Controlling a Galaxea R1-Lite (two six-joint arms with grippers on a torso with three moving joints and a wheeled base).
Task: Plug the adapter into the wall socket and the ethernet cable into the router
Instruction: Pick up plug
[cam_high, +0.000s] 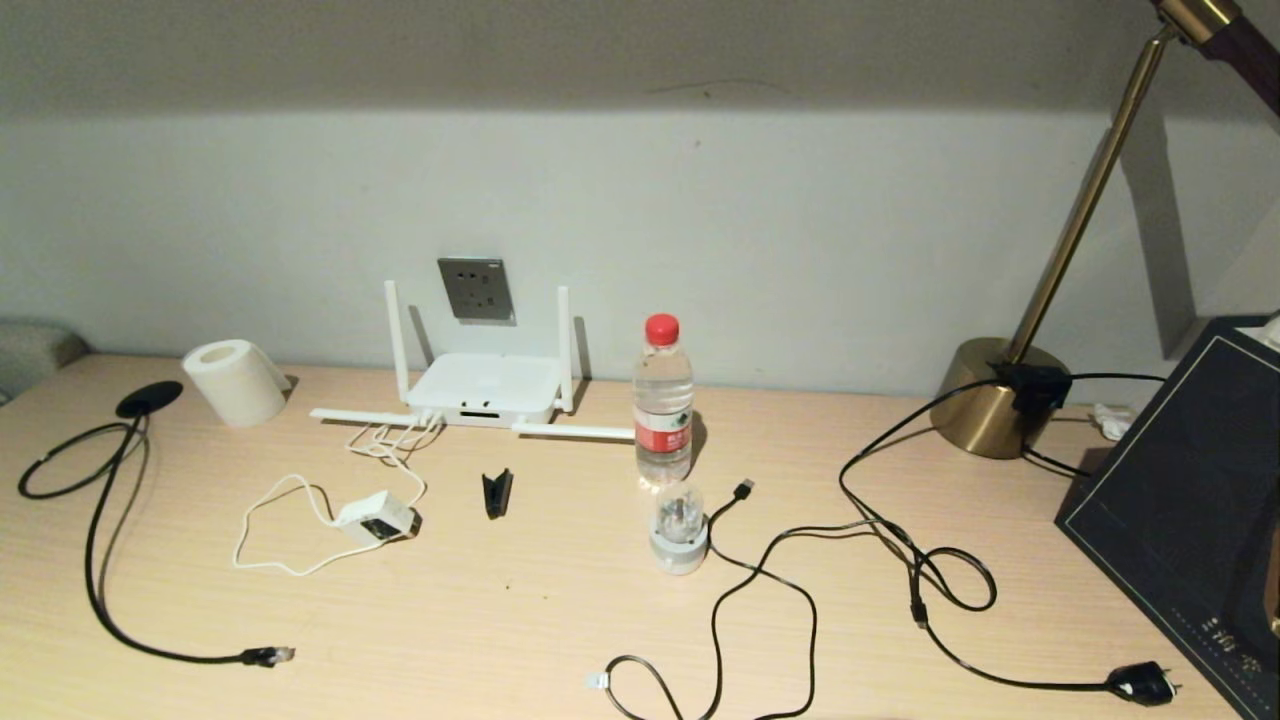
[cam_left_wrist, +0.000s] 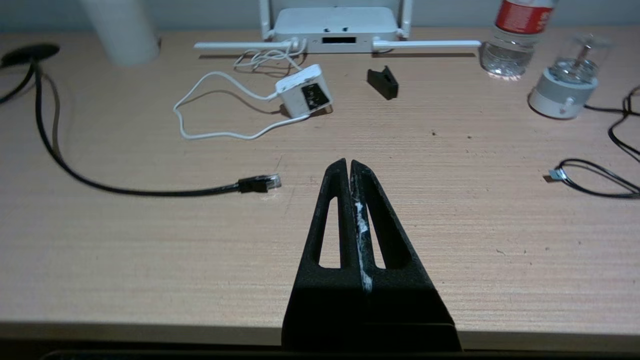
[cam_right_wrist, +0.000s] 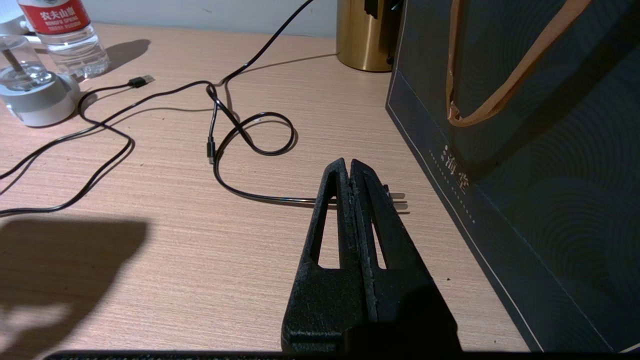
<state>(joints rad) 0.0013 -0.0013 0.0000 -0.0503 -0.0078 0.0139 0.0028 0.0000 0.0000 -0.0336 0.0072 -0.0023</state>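
Observation:
The white adapter (cam_high: 377, 518) (cam_left_wrist: 304, 91) lies on the desk, its thin white cord looping back to the router (cam_high: 486, 388) (cam_left_wrist: 334, 29). The router sits against the wall below the grey wall socket (cam_high: 475, 289). The black ethernet cable (cam_high: 100, 560) runs down the left side; its clear-tipped plug (cam_high: 270, 656) (cam_left_wrist: 262, 183) rests near the front edge. My left gripper (cam_left_wrist: 348, 163) is shut and empty over the front of the desk, right of that plug. My right gripper (cam_right_wrist: 348, 162) is shut and empty, hovering over a black mains plug (cam_right_wrist: 397, 199). Neither arm shows in the head view.
A water bottle (cam_high: 662, 400), a round white-and-clear device and a small black clip (cam_high: 496, 493) stand mid-desk. A toilet roll (cam_high: 236, 381) is back left. Black USB and mains cables (cam_high: 800, 560) sprawl right, beside a brass lamp base (cam_high: 990, 400) and a dark bag (cam_high: 1190, 520).

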